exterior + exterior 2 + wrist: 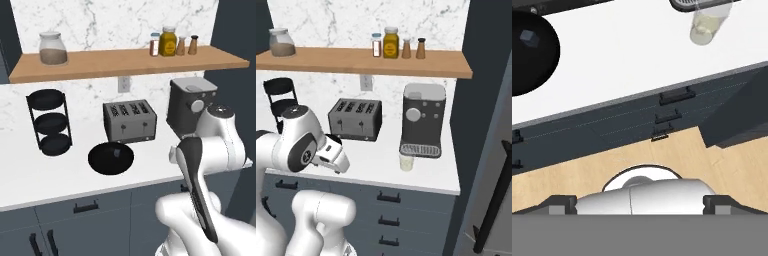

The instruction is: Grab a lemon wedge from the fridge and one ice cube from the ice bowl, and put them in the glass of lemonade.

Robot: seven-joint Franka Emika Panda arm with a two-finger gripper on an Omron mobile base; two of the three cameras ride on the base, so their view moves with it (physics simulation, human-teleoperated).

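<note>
Pincer (640, 205) spread wide, nothing between the tips; both dark finger tips sit far apart at the bottom of the hand view, over bare wooden floor (572, 175), held out in front of the counter and short of its near edge. In the right base view the hand (331, 156) hangs just off the counter's front lip, higher than the top drawer row.

Ahead of the tips: dark blue-grey drawer fronts (612, 125) with black bar pulls, then the white counter (627, 55). Wide bare strip of counter between the ice bowl (529, 52) on the left and the glass of lemonade (708, 26) on the right; the two are well apart.

Ice bowl: wide, shallow, black, close to the counter's near edge, just in front of the toaster (129, 120). One ice cube (527, 36) lies inside it, pale grey, apart from the rim.

Glass of lemonade stands just in front of the coffee machine (423, 119) drip tray, toward the counter's right end, some open counter on its near side.

Far left: black three-tier rack (49, 121). Wooden shelf (366, 60) overhead carries a jar and spice bottles.

Fridge (491, 150) at the right, past the counter's end, grey door with long black bar handle. Lemon wedge: cannot tell where it is
</note>
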